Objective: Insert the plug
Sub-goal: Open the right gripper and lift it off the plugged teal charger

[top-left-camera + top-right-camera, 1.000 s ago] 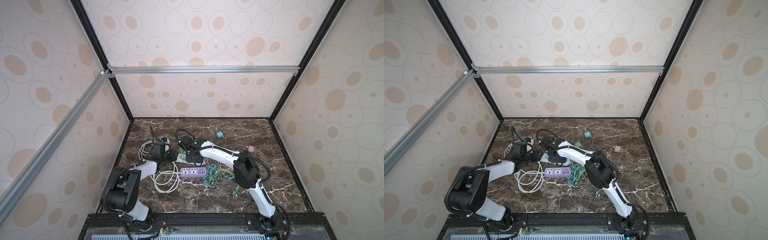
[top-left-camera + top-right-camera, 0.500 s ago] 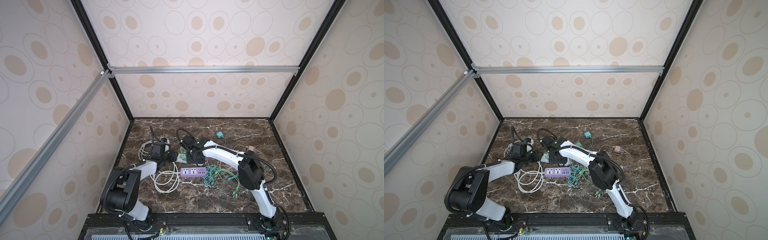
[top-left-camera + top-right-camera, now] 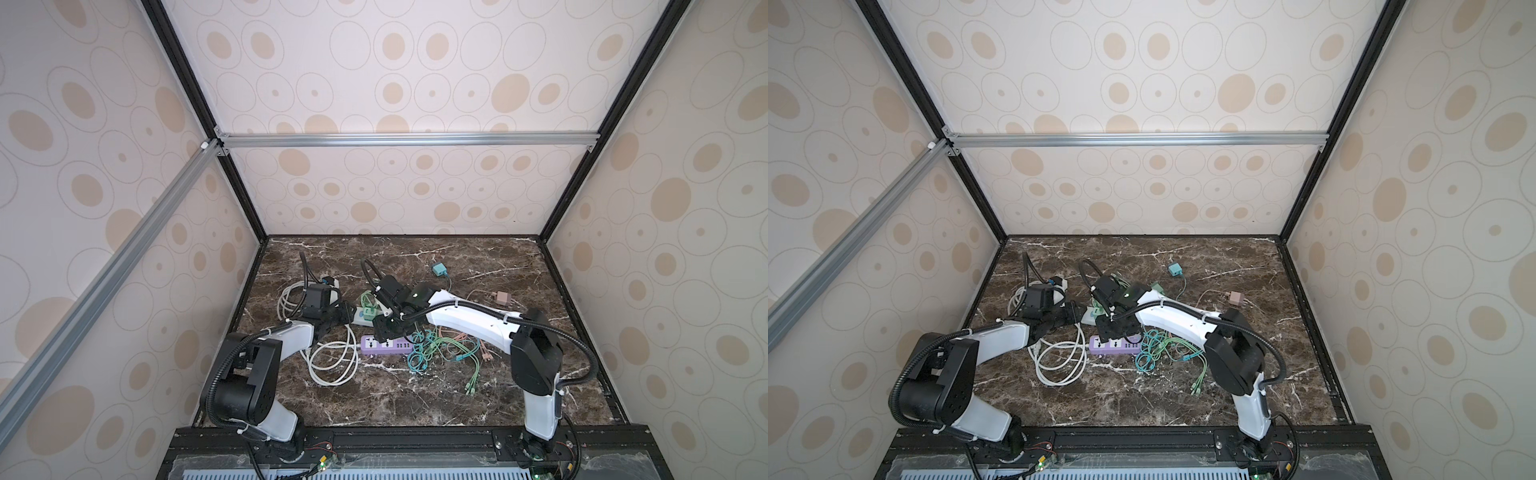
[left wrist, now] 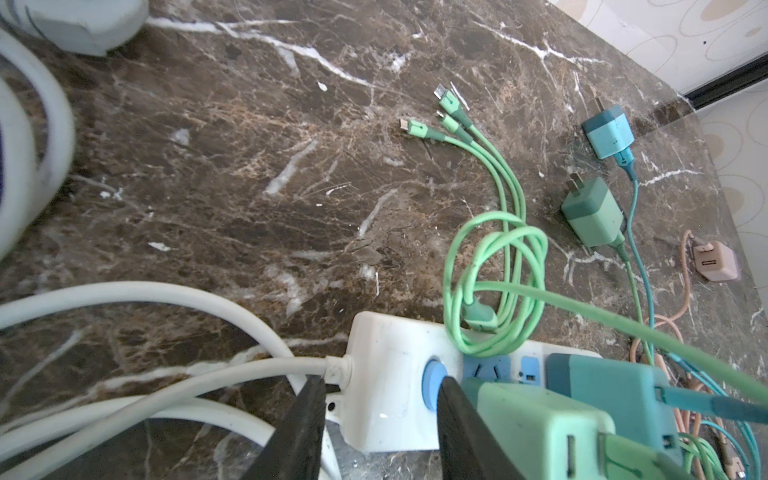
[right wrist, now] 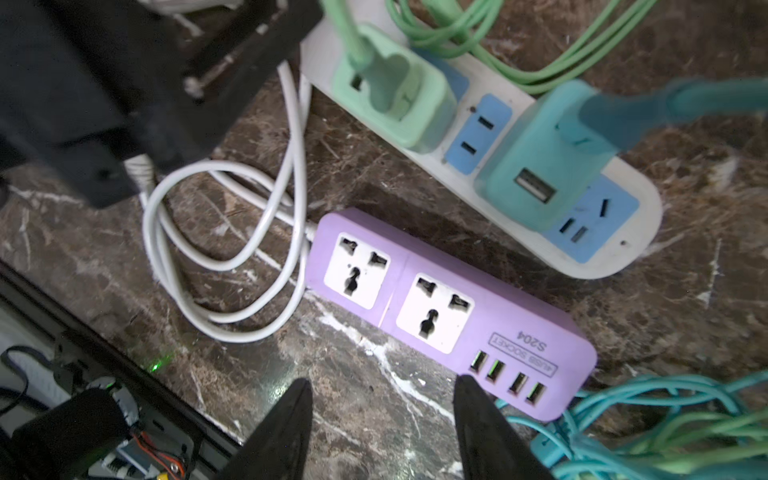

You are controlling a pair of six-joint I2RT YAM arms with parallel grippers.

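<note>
- The right gripper (image 5: 382, 380) hangs over the marble table (image 4: 249, 166), just beside the purple power strip (image 5: 552, 328). Its fingers are apart and there is nothing between them.
- The left gripper (image 4: 380, 380) has its fingers clamped on the end of the white power strip (image 4: 386, 349), where the white cord (image 4: 124, 293) comes out. One finger is at the cord side and the other is just beside the light green charger (image 5: 415, 104).
- The plug, a teal charger (image 5: 536, 166), sits upright in a blue socket of the white strip. The light green charger stands in another socket nearer to the cord, and one free socket is between them.
- The purple strip lies near the white one, and both of its sockets are free.
- A loose teal charger (image 4: 609, 133), a loose green charger (image 4: 592, 216) and a pink charger (image 4: 717, 262) lie on the table, apart from the strips.
</note>
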